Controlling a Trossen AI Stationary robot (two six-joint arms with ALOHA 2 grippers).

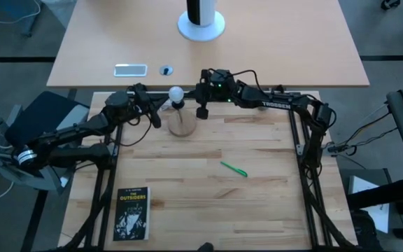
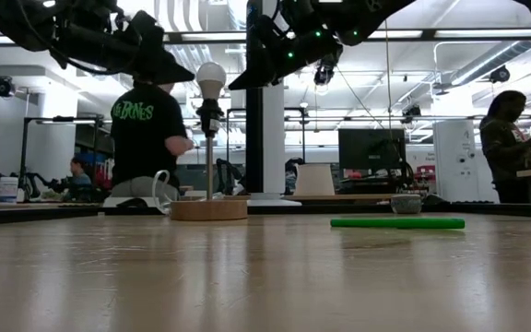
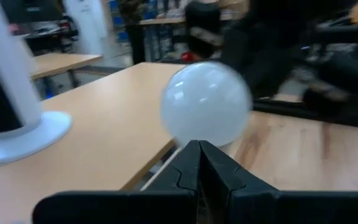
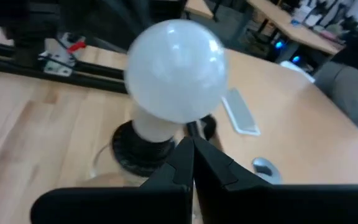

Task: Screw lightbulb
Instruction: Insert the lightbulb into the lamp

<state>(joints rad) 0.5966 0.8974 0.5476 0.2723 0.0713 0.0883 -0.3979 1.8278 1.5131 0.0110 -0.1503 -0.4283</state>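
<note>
High view: the small white frosted lightbulb [image 1: 177, 92] sits upright in a black socket [image 4: 143, 148] on a thin post rising from a round wooden base [image 1: 182, 124], the landmark for every position below. My left gripper [image 1: 155, 112] hangs just beside the bulb on one side, fingers pressed together and holding nothing. My right gripper [image 1: 202, 110] hangs just beside the bulb on the opposite side, likewise closed and empty. Neither claw touches the globe. Well apart from the wooden base lies a slim green pen [image 1: 234, 169]; farther off, near the table's front corner, rests a black paperback book [image 1: 131, 213]. Beyond the base, on the lighter desk, stand a white round pedestal [image 1: 201, 25], a flat silvery rectangular device [image 1: 130, 69] and a small round grey object [image 1: 166, 70].

Right wrist view: the bulb's neck is seated inside the socket.
</note>
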